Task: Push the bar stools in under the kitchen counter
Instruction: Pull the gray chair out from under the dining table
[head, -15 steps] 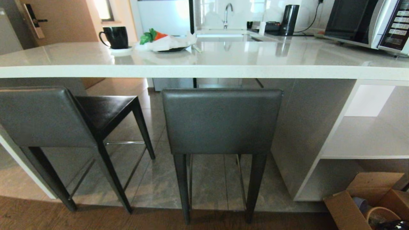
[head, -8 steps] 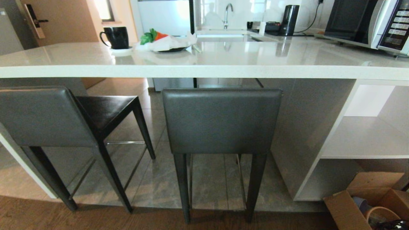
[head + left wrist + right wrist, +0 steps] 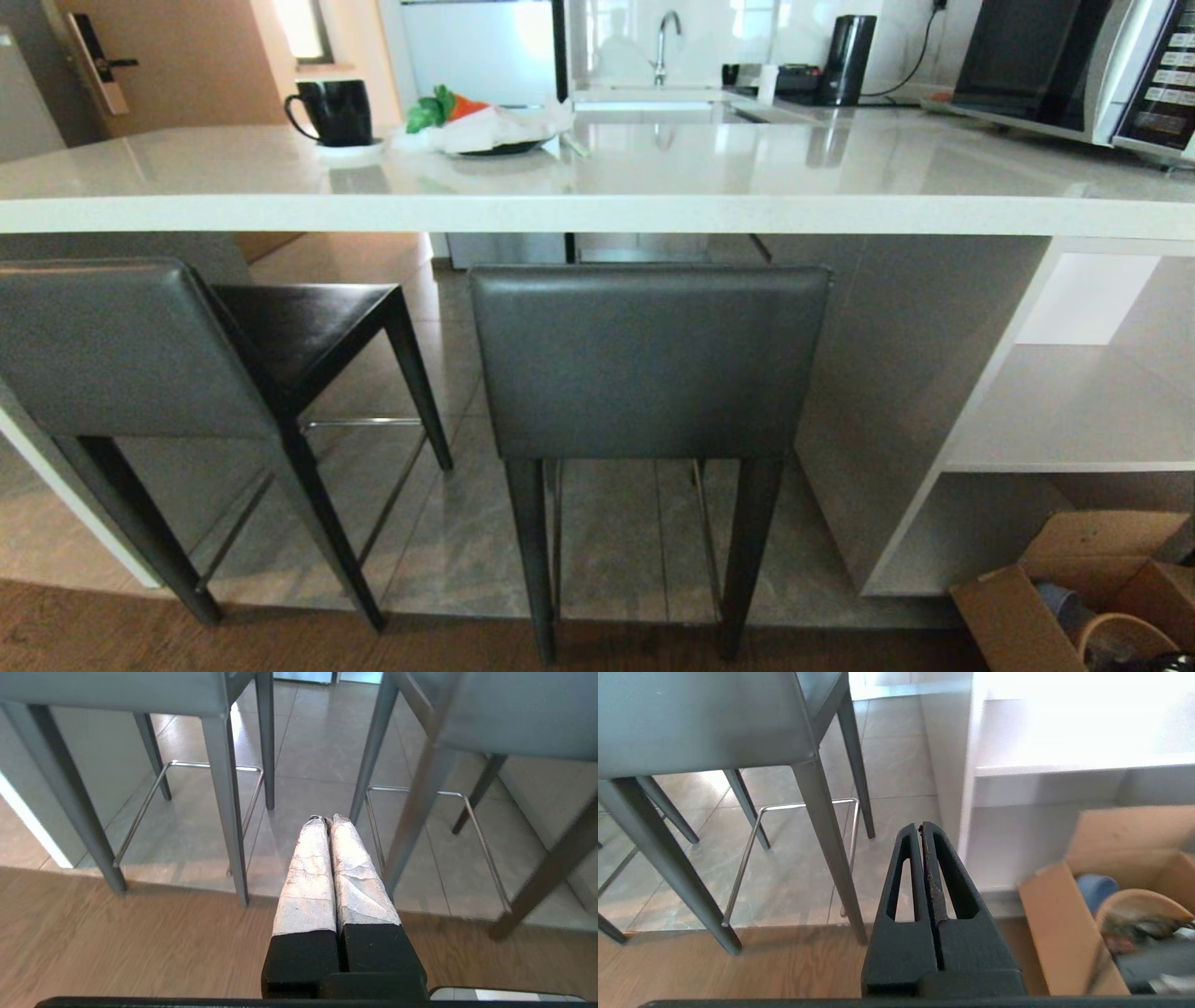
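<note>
Two dark grey bar stools stand in front of the white kitchen counter (image 3: 597,201). The middle stool (image 3: 649,359) shows its backrest square on, just below the counter's edge. The left stool (image 3: 121,350) is turned at an angle, with its seat pointing under the slab. Neither gripper appears in the head view. My left gripper (image 3: 328,819) is shut and empty, held low over the wooden floor and pointing between the two stools' legs (image 3: 224,788). My right gripper (image 3: 920,828) is shut and empty too, to the right of the middle stool's (image 3: 700,718) legs.
Open white shelves (image 3: 1074,411) fill the counter's right end, with a cardboard box (image 3: 1074,597) of odds and ends on the floor before them. On the counter stand a black mug (image 3: 334,110), a plate of food (image 3: 485,126), a kettle (image 3: 845,56) and a microwave (image 3: 1074,70).
The whole head picture has slid slightly down and grown, so the camera has moved a little closer. The stools keep their places relative to the counter.
</note>
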Controlling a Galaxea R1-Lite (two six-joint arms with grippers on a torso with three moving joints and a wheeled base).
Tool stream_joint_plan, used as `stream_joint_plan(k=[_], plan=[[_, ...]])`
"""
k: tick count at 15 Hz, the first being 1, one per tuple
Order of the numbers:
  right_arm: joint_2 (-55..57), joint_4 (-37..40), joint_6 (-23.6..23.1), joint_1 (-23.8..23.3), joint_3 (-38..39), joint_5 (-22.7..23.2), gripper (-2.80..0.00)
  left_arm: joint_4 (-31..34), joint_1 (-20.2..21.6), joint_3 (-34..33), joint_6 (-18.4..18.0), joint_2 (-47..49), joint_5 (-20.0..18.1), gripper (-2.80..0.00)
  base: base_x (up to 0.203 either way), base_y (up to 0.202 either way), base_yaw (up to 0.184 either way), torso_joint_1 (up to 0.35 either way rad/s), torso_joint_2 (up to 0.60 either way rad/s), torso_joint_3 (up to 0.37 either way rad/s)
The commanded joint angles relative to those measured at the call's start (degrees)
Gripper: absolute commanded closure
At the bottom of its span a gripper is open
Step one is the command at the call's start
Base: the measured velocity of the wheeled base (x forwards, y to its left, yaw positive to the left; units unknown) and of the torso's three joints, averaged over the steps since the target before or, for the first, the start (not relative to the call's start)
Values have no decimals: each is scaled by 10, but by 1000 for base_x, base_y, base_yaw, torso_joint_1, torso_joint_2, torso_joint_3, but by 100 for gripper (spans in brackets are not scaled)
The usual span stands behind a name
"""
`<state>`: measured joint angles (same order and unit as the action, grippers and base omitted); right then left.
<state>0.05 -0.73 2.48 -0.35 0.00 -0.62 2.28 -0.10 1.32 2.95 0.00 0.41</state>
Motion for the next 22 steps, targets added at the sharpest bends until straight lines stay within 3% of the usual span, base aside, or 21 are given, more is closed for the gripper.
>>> stream_joint_plan(k=[1, 12, 22], plan=[[0, -1, 1, 0, 0, 0, 0, 0, 0, 0, 0, 0, 0, 0, 192, 0, 0, 4, 2, 4], [1, -1, 1, 0, 0, 0, 0, 0, 0, 0, 0, 0, 0, 0, 193, 0, 2, 2, 4, 2], [0, -3, -11, 1, 0, 1, 0, 0, 1, 0, 0, 0, 0, 0, 8, 0, 0, 1, 1, 0]])
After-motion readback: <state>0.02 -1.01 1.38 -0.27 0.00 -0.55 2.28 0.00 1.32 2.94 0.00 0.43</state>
